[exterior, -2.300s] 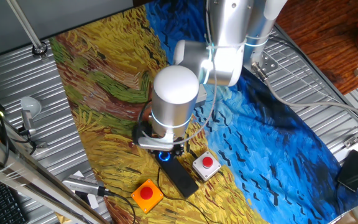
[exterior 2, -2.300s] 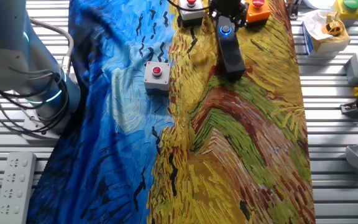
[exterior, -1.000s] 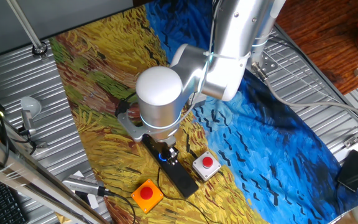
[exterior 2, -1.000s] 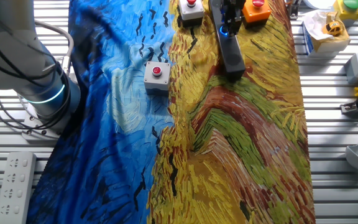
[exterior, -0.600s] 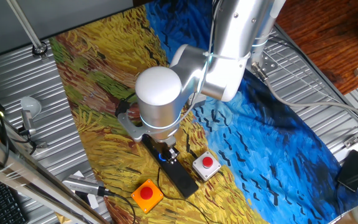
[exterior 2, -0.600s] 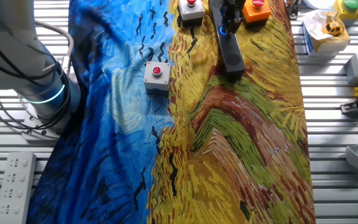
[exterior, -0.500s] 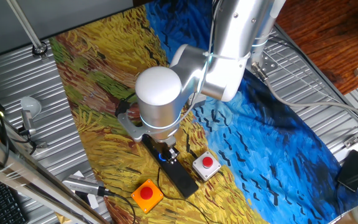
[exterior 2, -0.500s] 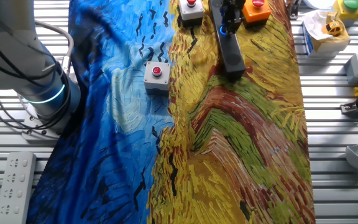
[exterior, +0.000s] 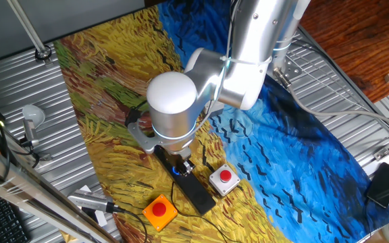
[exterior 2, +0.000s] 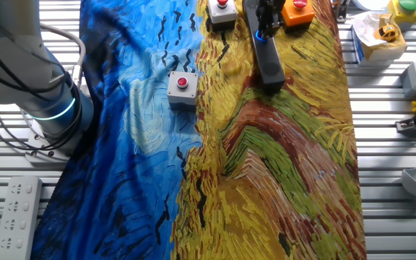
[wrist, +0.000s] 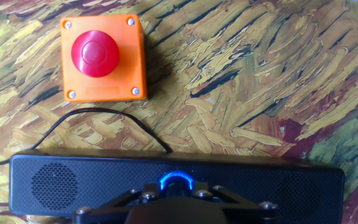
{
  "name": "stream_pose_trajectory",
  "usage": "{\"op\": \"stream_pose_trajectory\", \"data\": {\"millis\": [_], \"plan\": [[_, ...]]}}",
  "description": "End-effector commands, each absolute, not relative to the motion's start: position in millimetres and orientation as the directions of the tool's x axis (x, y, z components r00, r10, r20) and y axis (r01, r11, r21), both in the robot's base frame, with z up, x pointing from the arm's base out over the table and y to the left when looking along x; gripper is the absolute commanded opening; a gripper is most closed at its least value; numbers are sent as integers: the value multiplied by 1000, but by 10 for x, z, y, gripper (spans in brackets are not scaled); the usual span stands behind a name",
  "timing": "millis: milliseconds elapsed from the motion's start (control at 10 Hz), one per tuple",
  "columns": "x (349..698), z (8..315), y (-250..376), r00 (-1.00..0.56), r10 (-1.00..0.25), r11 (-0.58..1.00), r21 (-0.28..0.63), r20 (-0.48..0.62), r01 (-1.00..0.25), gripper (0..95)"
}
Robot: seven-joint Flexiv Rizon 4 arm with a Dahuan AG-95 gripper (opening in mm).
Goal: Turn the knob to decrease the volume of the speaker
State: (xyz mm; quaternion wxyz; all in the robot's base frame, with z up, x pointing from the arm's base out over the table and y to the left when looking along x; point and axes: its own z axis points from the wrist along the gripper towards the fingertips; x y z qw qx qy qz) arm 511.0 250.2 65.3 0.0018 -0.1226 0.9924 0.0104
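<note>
the gripper [exterior: 182, 167] stands straight down over the knob [wrist: 176, 182], its fingers at the blue-lit ring – an upright pose that suits twisting the dial about its own axis. whether the fingers clench the knob or merely straddle it cannot be told; in the hand view the hand's own body hides the contact. the knob sits near the middle of the speaker [wrist: 61, 180], a long black bar lying flat on the painted cloth [exterior 2: 280, 166]. an orange button box [wrist: 102, 58] lies just beyond the bar – apart from it – and a white button box [exterior: 223, 179] sits beside its other flank.
</note>
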Motion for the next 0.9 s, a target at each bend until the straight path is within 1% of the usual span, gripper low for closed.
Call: {"op": "stream_pose_trajectory", "data": {"millis": [100,200,300,400,500,700,900], "plan": [[5109,643,2505,-944,-331,944,15,-2,-331,0],[5103,642,2505,-899,-438,899,10,4,-438,0],[5096,639,2504,-868,-496,868,7,4,-496,0],[5085,636,2504,-776,-631,776,2,7,-631,0],[5085,636,2504,-709,-705,710,-2,8,-705,0],[5085,639,2504,-621,-784,621,-5,5,-784,0],[5085,640,2504,-588,-809,588,-10,-5,-809,0]]}}
